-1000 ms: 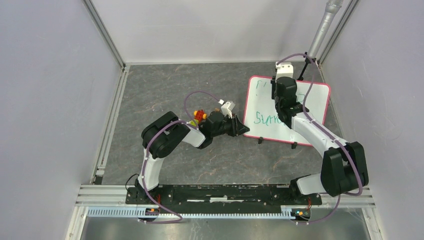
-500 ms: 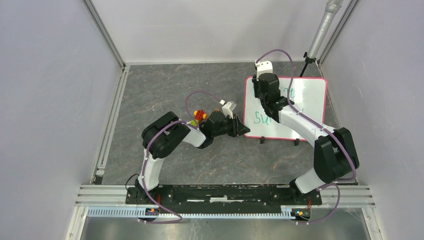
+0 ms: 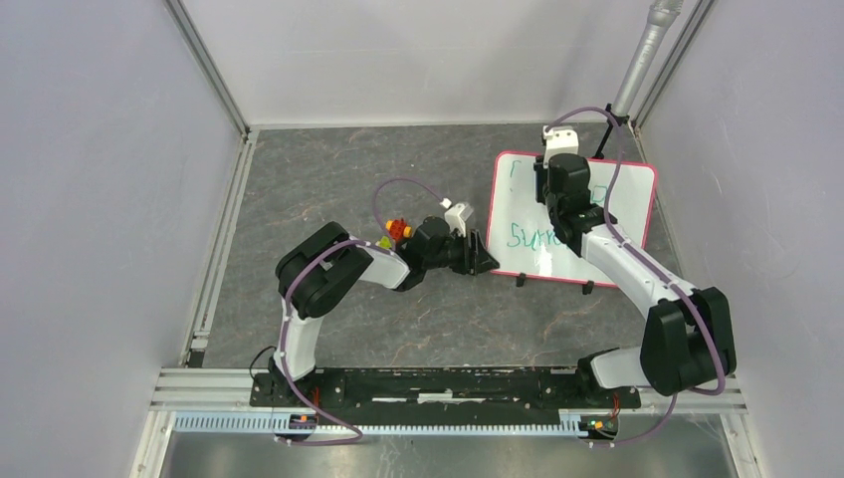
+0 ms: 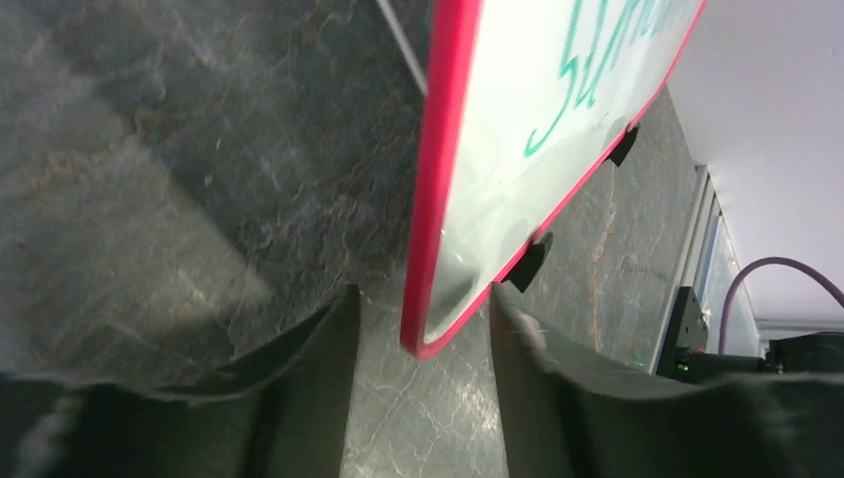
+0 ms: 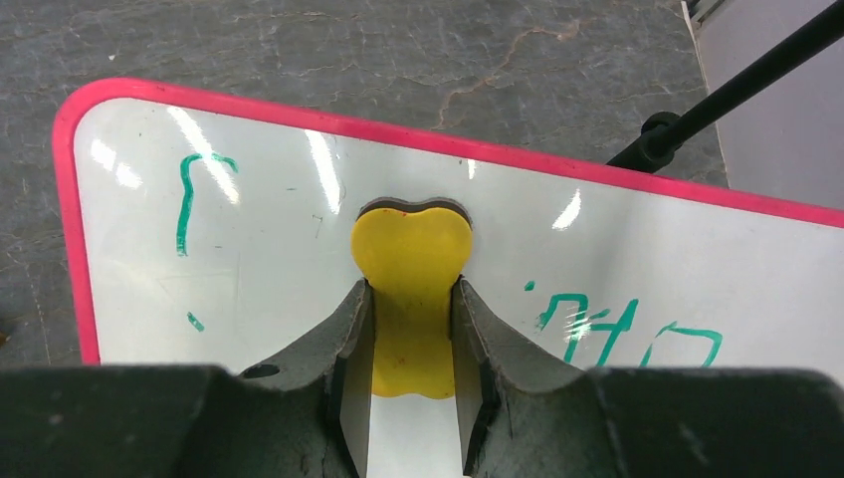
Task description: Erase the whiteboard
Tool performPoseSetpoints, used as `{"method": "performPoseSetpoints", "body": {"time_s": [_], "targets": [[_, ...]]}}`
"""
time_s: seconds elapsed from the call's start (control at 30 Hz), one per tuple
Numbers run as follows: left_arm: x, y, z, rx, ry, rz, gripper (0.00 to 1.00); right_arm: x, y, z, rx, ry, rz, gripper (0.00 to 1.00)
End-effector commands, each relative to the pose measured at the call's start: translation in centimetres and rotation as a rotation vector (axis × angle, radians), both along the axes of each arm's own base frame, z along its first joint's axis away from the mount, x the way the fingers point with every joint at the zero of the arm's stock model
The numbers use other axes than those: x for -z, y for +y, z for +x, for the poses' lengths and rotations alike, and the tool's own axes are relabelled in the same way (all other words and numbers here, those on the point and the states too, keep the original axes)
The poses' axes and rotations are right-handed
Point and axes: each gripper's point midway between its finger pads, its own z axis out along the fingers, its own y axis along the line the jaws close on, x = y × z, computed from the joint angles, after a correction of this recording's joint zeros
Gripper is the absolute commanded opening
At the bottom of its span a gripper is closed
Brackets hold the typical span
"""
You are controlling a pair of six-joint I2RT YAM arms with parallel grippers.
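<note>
Grey table [image 3: 328, 179]; eraser [image 5: 410, 289], right arm [image 3: 619, 261] partly cover whiteboard [image 3: 632, 204].

Our grey marbled tabletop [image 3: 328, 189]
We see the whiteboard [image 3: 625, 199] resting on it by its small black feet [image 3: 519, 281], toward the far right.

Bright, even light from above fills the top view, leaving only soft shadows beneath the arms on the table [image 3: 328, 179]. In the right wrist view, white glare streaks cross the whiteboard [image 5: 249, 249]. The yellow eraser [image 5: 410, 249] is sharp, while the right jaws at the bottom edge are soft. The left wrist view is dimmer, with the left jaws blurred and dark and a broad shadow on the table.
</note>
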Motion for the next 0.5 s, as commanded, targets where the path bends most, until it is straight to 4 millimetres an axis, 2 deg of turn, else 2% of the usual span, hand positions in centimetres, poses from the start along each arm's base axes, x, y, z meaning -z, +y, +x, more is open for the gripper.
{"method": "performPoseSetpoints", "body": {"time_s": [0.0,0.03,0.1,0.17,0.33,0.47], "targets": [[-0.9,0.9,-0.9,0.04,0.054,-0.007,0.65,-1.1,0.0,-0.5,-0.019,-0.011,-0.018,0.33],[-1.7,0.9,-0.7,0.037,0.052,-0.033,0.71,-1.3,0.0,-0.4,-0.022,-0.016,-0.02,0.33],[-3.0,0.9,0.2,0.021,0.043,-0.065,0.78,-1.6,0.4,-0.3,-0.041,-0.02,-0.008,0.33],[-4.2,1.0,1.2,0.005,0.034,-0.092,0.81,-1.5,1.0,-0.3,-0.07,-0.019,0.008,0.33],[-6.8,0.6,4.1,-0.012,0.063,-0.215,0.83,-1.0,1.7,0.4,-0.091,-0.002,0.022,0.33],[-8.6,-0.7,5.5,0.039,0.058,-0.295,0.77,-1.9,2.0,0.9,-0.097,-0.02,0.03,0.33]]}}
